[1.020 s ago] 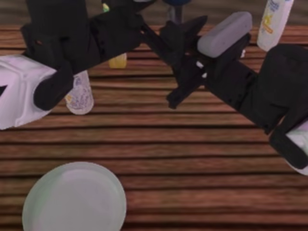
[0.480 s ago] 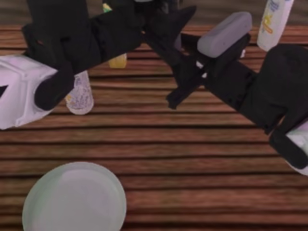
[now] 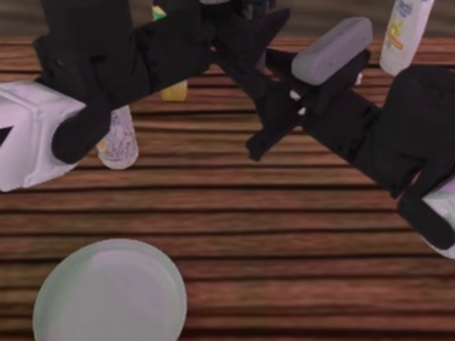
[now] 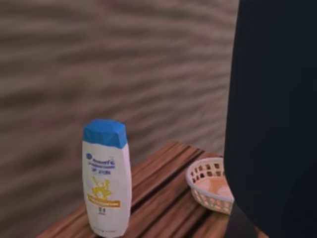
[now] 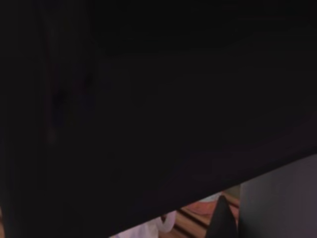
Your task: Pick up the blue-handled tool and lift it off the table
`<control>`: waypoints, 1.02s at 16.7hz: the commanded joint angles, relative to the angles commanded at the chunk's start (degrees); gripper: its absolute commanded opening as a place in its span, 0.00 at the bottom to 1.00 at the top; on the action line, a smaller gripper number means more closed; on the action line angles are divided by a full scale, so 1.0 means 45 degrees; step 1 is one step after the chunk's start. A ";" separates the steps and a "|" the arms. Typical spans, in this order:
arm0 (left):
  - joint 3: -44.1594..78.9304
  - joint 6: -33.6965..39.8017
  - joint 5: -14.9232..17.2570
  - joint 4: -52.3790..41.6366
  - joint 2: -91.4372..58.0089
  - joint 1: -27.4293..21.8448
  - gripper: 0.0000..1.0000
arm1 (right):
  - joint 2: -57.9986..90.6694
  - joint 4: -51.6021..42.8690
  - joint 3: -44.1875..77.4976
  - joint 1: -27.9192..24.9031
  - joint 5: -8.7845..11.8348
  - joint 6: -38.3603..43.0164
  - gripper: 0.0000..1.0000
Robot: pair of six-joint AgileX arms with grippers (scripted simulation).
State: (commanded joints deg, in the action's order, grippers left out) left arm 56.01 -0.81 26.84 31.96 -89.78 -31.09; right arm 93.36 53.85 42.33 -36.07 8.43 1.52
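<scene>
The blue-handled tool (image 4: pixel 277 99) fills one side of the left wrist view as a big dark navy body, well above the wooden table (image 4: pixel 163 198). My left gripper (image 3: pixel 257 21) is at the far edge of the table in the top view, shut on the tool and hiding nearly all of it there. My right gripper (image 3: pixel 274 121) hangs just in front of it, over the table's (image 3: pixel 284 213) middle. The right wrist view is dark.
A white bottle with a blue cap (image 4: pixel 105 173) (image 3: pixel 405 32) stands at the far right, a small basket (image 4: pixel 210 186) near it. A grey rounded block (image 3: pixel 330 50) is held up in the right gripper. A pale plate (image 3: pixel 110 291), a clear bottle (image 3: pixel 117 138) and a yellow item (image 3: pixel 174 89) are on the left.
The left gripper closed in on the tool and rose with it; the blue handle and grey shaft seen at the far edge a second ago are now covered. The right arm has not moved.
</scene>
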 joint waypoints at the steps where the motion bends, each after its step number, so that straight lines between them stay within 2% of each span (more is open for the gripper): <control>1: 0.0000 0.0000 0.0000 0.0000 0.0000 0.0000 0.00 | 0.0000 0.0000 0.0000 0.0000 0.0000 0.0000 0.00; 3: 0.0000 0.0000 0.0000 0.0000 0.0000 0.0000 0.00 | 0.0000 0.0000 0.0000 0.0000 0.0000 0.0000 0.00; 16: 0.0000 0.0000 0.0000 0.0000 0.0000 0.0000 0.00 | 0.0000 0.0000 0.0000 0.0000 0.0000 0.0000 0.98; 17: 0.0000 0.0000 0.0000 0.0000 0.0000 0.0000 0.00 | 0.0000 0.0000 0.0000 0.0000 0.0000 0.0000 1.00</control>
State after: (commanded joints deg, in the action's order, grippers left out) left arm 56.01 -0.81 26.84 31.96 -89.78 -31.09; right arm 93.36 53.85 42.33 -36.07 8.43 1.52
